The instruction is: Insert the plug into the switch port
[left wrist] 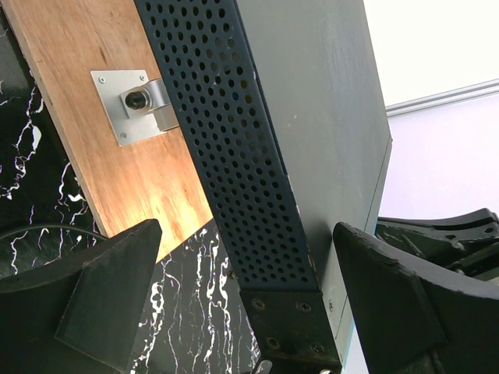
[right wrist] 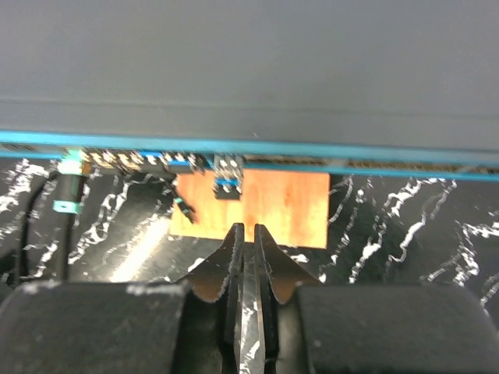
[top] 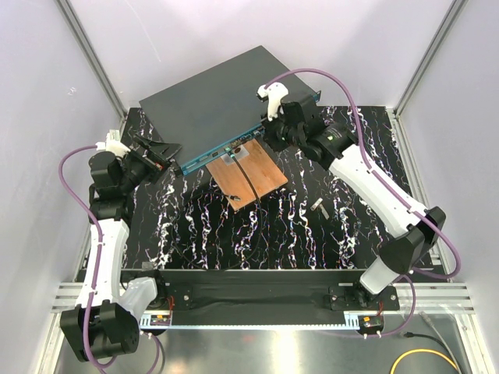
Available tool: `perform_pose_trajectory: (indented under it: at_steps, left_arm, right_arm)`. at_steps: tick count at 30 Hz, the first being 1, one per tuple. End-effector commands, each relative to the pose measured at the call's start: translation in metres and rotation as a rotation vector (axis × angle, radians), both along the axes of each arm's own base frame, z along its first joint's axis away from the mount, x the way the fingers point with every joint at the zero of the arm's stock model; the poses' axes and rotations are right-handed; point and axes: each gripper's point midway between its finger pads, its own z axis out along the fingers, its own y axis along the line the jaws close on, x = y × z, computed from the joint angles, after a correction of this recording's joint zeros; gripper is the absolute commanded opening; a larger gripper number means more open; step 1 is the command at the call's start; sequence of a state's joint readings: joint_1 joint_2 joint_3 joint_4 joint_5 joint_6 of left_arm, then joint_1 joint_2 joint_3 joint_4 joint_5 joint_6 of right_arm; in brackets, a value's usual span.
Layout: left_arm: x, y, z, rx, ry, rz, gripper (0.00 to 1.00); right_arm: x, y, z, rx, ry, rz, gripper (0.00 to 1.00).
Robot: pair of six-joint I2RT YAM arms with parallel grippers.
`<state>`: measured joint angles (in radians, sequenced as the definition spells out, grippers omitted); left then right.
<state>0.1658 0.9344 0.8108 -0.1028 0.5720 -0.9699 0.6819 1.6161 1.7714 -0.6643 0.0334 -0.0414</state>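
**A:** Status? Where's the switch?

**B:** The switch [top: 222,97] is raised and skewed, well above the black marble tabletop [top: 312,234]. Its teal front face [top: 207,154] looks towards the arm bases. A copper-brown board [top: 253,178] sticks out from under that face, and a small metal bracket [left wrist: 136,101] on the board shows just beside the switch's perforated side wall.

**A:** Left gripper?

**B:** The left gripper [left wrist: 245,227] is spread wide. Its fingers [left wrist: 101,296] straddle the switch's corner at the perforated side, one on each side. They aren't touching it and hold nothing.

**A:** Right?

**B:** The right gripper [right wrist: 248,230] is in front of the switch's front face, over the board. The jaws are pressed almost together with only a thin slit left, and nothing is visible between them.

**A:** Plug?

**B:** A black cable [right wrist: 70,187] with a pale teal tag runs up to the switch's front face beside the row of ports. That end is too blurred to tell whether it's seated. A small grey piece [top: 318,206] lies on the marble, well apart from the front face, but it's too small to identify.
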Motion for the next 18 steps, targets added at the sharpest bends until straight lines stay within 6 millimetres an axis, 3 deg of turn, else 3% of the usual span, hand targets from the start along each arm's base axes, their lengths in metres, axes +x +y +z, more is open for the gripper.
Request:
perform_pose_trajectory:
  at_steps: [1, 14, 18]
  left_arm:
    - [0.004, -0.001, 0.017, 0.01, -0.066, -0.008, 0.99]
    - [0.005, -0.001, 0.015, 0.006, -0.063, -0.009, 0.99]
    - [0.005, -0.001, 0.016, 0.008, -0.065, -0.006, 0.99]
  right_arm:
    - [-0.004, 0.015, 0.015, 0.065, 0.016, 0.042, 0.14]
    - [0.013, 0.027, 0.021, 0.096, 0.007, 0.01, 0.18]
    - [0.028, 0.023, 0.023, 0.103, -0.032, -0.061, 0.19]
